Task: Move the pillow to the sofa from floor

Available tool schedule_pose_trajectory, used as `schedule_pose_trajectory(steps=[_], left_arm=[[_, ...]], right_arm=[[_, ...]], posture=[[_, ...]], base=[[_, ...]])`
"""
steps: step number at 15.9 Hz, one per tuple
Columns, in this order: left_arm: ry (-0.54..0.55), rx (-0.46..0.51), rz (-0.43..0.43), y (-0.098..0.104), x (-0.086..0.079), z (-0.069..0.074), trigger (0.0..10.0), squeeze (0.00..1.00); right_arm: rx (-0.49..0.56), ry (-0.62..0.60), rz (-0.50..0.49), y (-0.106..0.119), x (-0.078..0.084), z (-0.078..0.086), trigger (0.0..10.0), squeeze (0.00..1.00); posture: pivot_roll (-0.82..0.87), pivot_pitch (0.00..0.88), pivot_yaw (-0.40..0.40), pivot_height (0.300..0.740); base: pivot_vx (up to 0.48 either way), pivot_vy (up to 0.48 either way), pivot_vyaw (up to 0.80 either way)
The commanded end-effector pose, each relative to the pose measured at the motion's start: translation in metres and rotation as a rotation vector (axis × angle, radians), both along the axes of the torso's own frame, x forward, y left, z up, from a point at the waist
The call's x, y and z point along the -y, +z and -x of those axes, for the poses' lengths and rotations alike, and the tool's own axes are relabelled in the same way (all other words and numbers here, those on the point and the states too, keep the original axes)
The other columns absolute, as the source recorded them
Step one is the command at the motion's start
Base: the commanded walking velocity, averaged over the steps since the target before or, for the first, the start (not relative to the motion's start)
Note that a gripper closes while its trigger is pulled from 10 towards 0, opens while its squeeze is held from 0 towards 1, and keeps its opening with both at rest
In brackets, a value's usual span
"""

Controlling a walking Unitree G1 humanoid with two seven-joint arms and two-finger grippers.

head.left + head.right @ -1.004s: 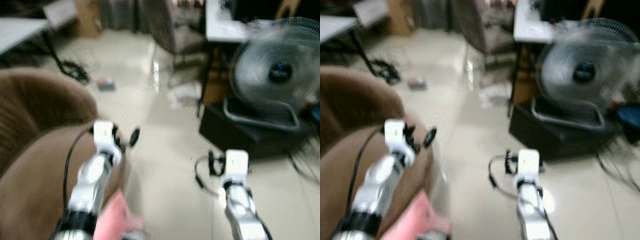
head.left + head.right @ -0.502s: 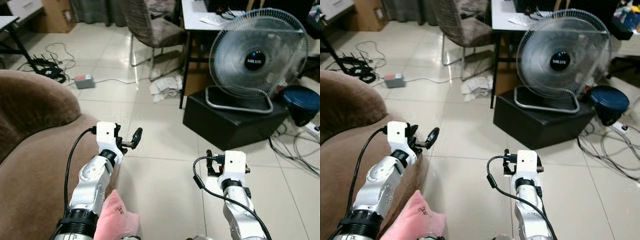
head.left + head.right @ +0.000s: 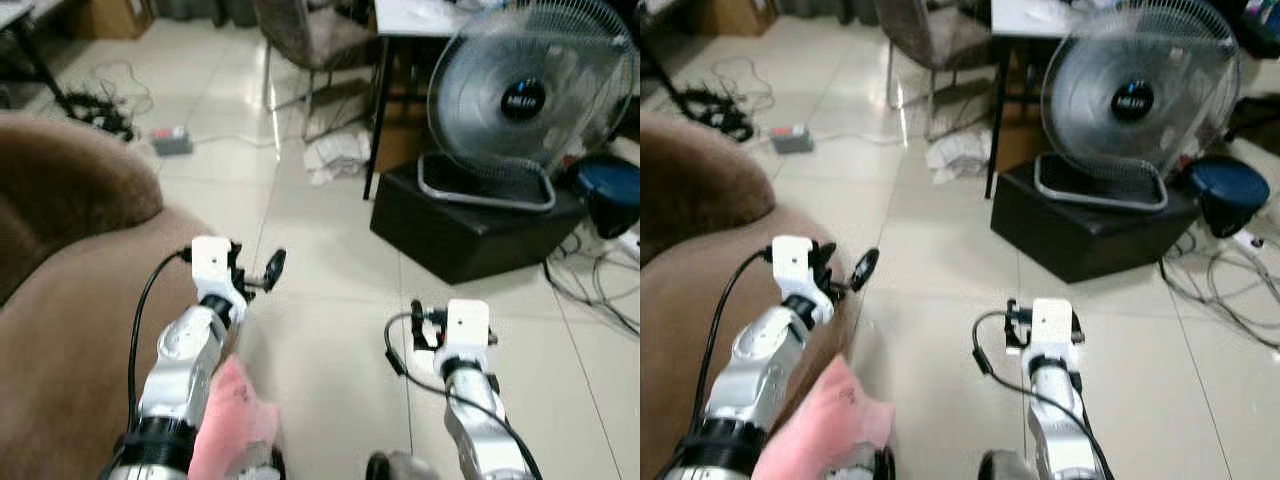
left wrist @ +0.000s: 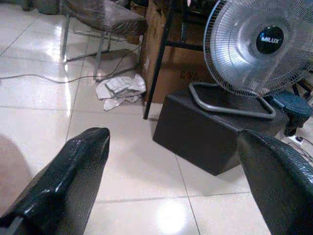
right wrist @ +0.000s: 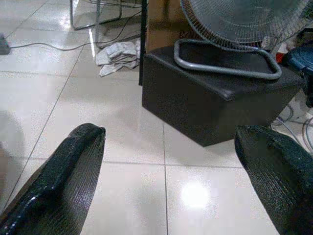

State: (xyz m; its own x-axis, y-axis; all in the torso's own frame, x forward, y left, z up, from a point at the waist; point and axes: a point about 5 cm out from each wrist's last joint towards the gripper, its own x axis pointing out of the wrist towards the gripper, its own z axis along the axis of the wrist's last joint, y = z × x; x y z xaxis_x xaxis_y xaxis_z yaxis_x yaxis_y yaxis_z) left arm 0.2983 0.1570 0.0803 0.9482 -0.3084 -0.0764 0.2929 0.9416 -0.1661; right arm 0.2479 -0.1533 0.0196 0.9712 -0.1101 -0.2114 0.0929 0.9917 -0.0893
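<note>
The pink pillow [image 3: 232, 420] shows at the bottom edge, against the brown sofa [image 3: 70, 300] on the left. My left forearm hides part of it, and what it rests on cannot be told. My left gripper [image 3: 255, 272] is raised over the sofa's front edge, ahead of the pillow, with its fingers [image 4: 73, 171] wide apart and nothing between them. My right gripper [image 3: 428, 325] hangs over the tiled floor to the right, also open and empty, its fingers [image 5: 63, 171] spread.
A standing fan [image 3: 520, 100] sits on a black box [image 3: 470, 235] ahead right. A chair [image 3: 320, 40] and table legs stand behind, crumpled paper [image 3: 335, 155] lies on the floor, and cables [image 3: 600, 290] trail at right. Bare tiles [image 3: 320, 300] lie ahead.
The whole picture has shifted and lost its heavy blur, so the camera has moved. More of the pink pillow now shows at the bottom edge. Both grippers stay open and empty.
</note>
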Motion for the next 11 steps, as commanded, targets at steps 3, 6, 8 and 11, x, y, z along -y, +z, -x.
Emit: schedule_pose_trajectory(steps=[3,6,8,11], left_arm=[[0.019,-0.013,0.005,-0.0017,-0.0029,0.0018,10.0,0.0],[0.026,-0.017,0.007,-0.0024,-0.004,0.0015,10.0,0.0],[0.025,-0.019,0.008,-0.0025,-0.0044,0.0016,10.0,0.0],[0.018,-0.024,0.005,-0.0031,-0.0031,0.0022,10.0,0.0]], right_arm=[[-0.016,-0.001,0.0,-0.0049,0.0002,0.0052,10.0,0.0],[-0.018,-0.003,0.001,-0.0059,0.0005,0.0063,10.0,0.0],[-0.02,-0.004,0.001,-0.0063,0.0008,0.0069,10.0,0.0],[-0.023,-0.004,0.002,-0.0078,0.0013,0.0079,10.0,0.0]], posture=[[0.03,0.064,0.017,0.74],[0.03,0.065,0.02,0.74],[0.02,0.067,0.02,0.74],[0.02,0.068,0.02,0.74]], base=[[-0.39,0.0,0.0],[-0.106,0.0,0.0],[0.0,0.0,0.0],[0.0,0.0,0.0]])
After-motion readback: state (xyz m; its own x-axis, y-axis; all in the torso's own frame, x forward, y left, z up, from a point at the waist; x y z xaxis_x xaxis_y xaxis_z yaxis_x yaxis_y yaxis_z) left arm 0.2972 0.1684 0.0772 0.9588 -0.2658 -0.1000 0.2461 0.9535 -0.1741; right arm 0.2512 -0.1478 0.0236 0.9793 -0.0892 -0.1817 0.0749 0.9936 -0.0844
